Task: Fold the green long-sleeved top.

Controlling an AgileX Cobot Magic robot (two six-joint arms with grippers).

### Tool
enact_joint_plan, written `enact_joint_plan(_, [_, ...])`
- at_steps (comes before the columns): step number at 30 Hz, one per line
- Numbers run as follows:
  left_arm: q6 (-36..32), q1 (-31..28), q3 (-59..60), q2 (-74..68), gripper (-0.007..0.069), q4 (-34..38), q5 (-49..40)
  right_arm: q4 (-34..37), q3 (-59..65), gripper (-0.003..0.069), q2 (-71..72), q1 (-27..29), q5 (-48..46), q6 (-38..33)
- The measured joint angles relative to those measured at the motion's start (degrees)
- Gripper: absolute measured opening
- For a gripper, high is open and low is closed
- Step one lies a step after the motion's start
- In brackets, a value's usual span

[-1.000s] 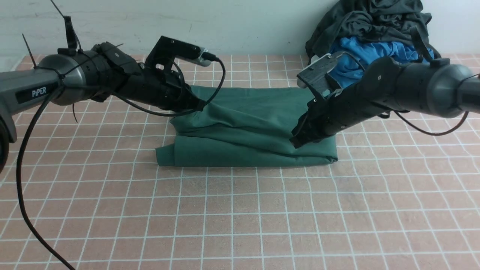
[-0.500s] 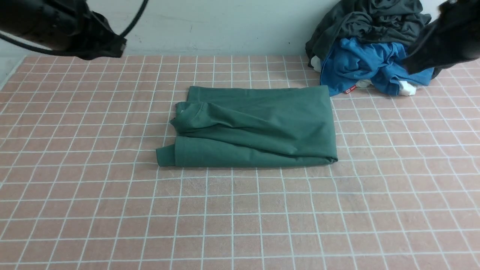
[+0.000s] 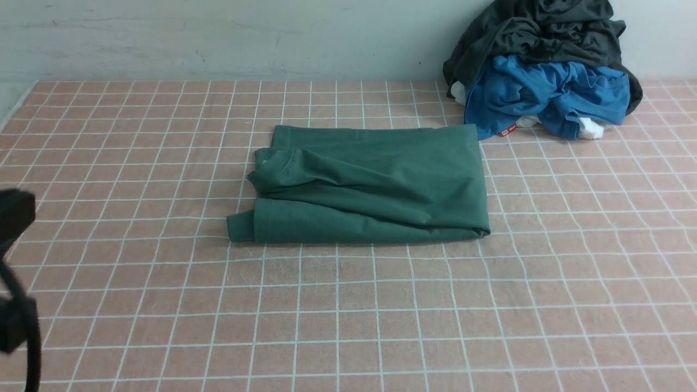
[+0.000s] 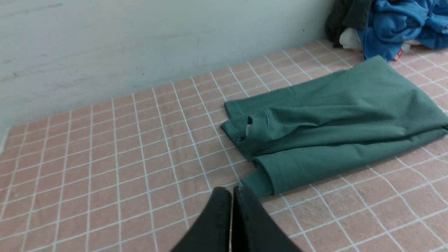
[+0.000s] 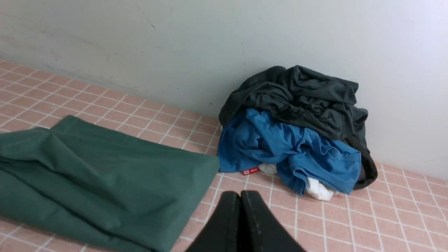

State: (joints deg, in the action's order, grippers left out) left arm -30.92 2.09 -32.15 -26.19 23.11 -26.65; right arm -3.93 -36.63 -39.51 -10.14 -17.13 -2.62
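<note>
While both pairs of fingers are pressed together on nothing, the left gripper [image 4: 231, 192] hangs high at the left edge of the front view, and the right gripper [image 5: 240, 196] hangs high outside that view, both well away from the green long-sleeved top [image 3: 370, 185]. That top lies folded into a rough rectangle mid-table [image 3: 163, 305], collar to the left. Behind it to the right, against the wall, a dark grey garment [image 3: 533, 32] is heaped over a blue garment [image 3: 544, 95].
</note>
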Motion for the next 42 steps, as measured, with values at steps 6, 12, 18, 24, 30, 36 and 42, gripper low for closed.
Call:
enact_joint_plan(6, [0.00, 0.85, 12.26, 16.76, -0.0003, 0.00, 1.03, 0.00, 8.07, -0.0010, 8.66, 0.00, 2.99, 1.79])
enact_joint_plan(12, [0.00, 4.52, 18.16, 24.50, -0.0003, 0.00, 5.33, 0.00, 8.89, -0.0010, 13.79, 0.00, 3.37, 1.84])
enact_joint_plan(18, [0.00, 5.33, 18.39, 25.14, -0.0003, 0.16, 7.13, 0.00, 8.89, -0.0010, 13.90, 0.00, 3.38, 1.84])
enact_joint_plan(24, [0.04, 5.33, 18.39, 25.16, -0.0003, 0.20, 7.13, 0.00, 10.63, -0.0010, 15.02, 0.00, 3.73, 1.84])
enact_joint_plan(30, [0.11, 5.33, 18.46, 25.16, -0.0003, 0.20, 7.13, 0.00, 19.27, -0.0010, 28.41, 0.00, 4.50, 2.02])
enact_joint_plan(36, [0.11, 5.33, 18.46, 25.16, -0.0003, 0.20, 7.13, 0.00, 32.79, -0.0010, 39.38, 1.93, 5.59, 2.02])
enact_joint_plan(42, [0.17, 5.33, 18.46, 25.16, -0.0003, 0.20, 7.08, -0.05, 38.13, -0.0010, 40.13, 9.75, -2.33, 2.02])
